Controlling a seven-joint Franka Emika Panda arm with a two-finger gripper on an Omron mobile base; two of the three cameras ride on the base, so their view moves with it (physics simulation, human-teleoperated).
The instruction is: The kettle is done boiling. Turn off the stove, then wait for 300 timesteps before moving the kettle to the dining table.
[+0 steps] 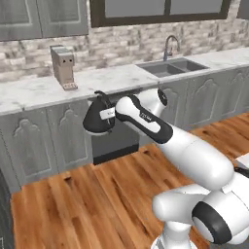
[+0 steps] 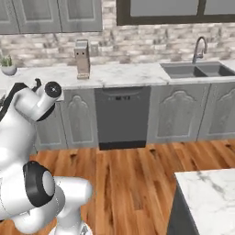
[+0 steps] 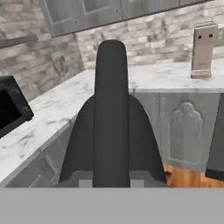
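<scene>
The arm carries the kettle (image 1: 97,119) in mid-air in front of the grey cabinets (image 1: 63,136), its dark body hanging clear of the wood floor (image 1: 97,204) and in front of the dishwasher's left part in the left base view. The gripper (image 1: 108,113) sits at the kettle's side, clenched on its handle — in the hand view that arched handle (image 3: 110,109) runs straight up the middle with the kettle's rounded body (image 3: 78,144) spreading below it. Behind it stretches the marble counter (image 1: 29,90), where a tall grey coffee machine (image 1: 63,67) stands against the stone backsplash; farther right along the counter lie the sink (image 1: 170,66) and its curved faucet (image 1: 170,46). In the right base view the arm's white joints fill the left side, the dishwasher (image 2: 122,117) sits under the counter, a small potted plant (image 2: 8,64) rests at the far left — and a corner of the white marble dining table (image 2: 209,197) shows at lower right, well apart from the kettle. A black microwave (image 3: 11,111) sits on the counter at the left edge of the hand view.
</scene>
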